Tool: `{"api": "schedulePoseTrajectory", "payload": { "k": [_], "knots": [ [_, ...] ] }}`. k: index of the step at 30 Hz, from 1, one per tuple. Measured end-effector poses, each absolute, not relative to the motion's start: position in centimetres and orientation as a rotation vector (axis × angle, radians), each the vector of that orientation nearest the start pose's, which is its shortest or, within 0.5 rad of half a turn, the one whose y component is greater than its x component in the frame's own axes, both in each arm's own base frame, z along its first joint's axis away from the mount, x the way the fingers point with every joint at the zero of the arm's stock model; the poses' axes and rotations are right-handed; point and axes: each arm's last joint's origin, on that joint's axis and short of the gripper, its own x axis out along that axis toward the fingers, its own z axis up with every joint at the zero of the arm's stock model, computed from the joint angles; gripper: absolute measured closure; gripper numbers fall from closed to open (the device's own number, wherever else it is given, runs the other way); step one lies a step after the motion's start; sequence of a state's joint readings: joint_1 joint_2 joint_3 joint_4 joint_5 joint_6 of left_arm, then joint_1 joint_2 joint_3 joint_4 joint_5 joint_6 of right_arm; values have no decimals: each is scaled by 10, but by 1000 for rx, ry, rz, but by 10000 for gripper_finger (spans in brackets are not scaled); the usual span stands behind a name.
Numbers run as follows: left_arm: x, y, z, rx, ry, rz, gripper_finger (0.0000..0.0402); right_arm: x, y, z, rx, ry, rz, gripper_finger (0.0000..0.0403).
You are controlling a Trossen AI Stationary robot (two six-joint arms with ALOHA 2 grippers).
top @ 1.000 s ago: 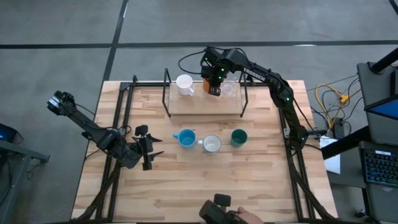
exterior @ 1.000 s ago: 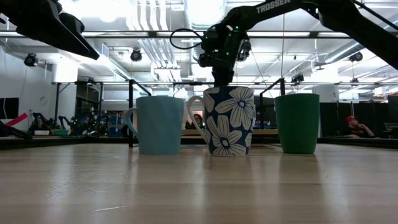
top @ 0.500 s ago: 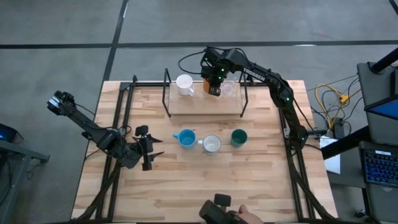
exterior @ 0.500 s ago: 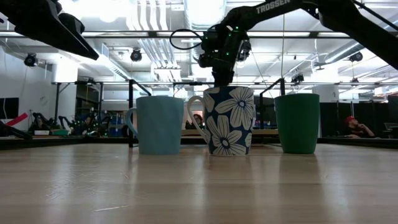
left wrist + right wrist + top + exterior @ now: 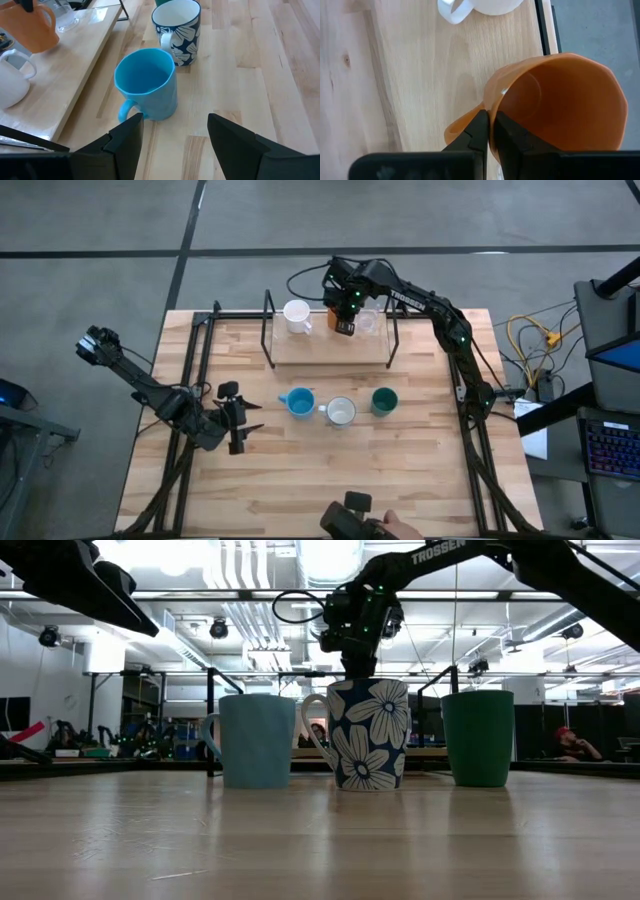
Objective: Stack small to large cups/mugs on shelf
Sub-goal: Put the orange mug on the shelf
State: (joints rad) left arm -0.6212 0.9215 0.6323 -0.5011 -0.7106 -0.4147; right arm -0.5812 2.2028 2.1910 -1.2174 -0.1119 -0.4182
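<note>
**Orange mug in hand, three still down on the table**

My right gripper [image 5: 490, 131] is pinched tight on the rim of the orange mug [image 5: 560, 107], over the shelf [image 5: 330, 348] at top center of the high view. A white mug [image 5: 296, 313] and the clear glass [image 5: 368, 322] already sit there. The light blue mug [image 5: 299, 402], flowered white mug [image 5: 341, 412] and dark green cup [image 5: 384, 400] wait mid-frame. So roughly halfway, I'd say. My left gripper [image 5: 238, 418] hangs open and empty, left of center.
</note>
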Motion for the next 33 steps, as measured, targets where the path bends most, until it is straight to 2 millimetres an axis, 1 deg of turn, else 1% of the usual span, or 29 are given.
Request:
{"api": "schedulePoseTrajectory", "payload": {
  "k": [19,27,30,33],
  "knots": [
    [154,-87,238,83,585,209,194,383,-248,283,70,1192,-179,383],
    [153,-87,237,71,587,213,194,382,-248,275,87,1212,-177,383],
    [153,-87,237,69,589,209,194,382,-248,272,94,1219,-179,373],
    [153,-87,237,68,591,206,194,382,-249,270,100,1220,-183,352]
  ]
}}
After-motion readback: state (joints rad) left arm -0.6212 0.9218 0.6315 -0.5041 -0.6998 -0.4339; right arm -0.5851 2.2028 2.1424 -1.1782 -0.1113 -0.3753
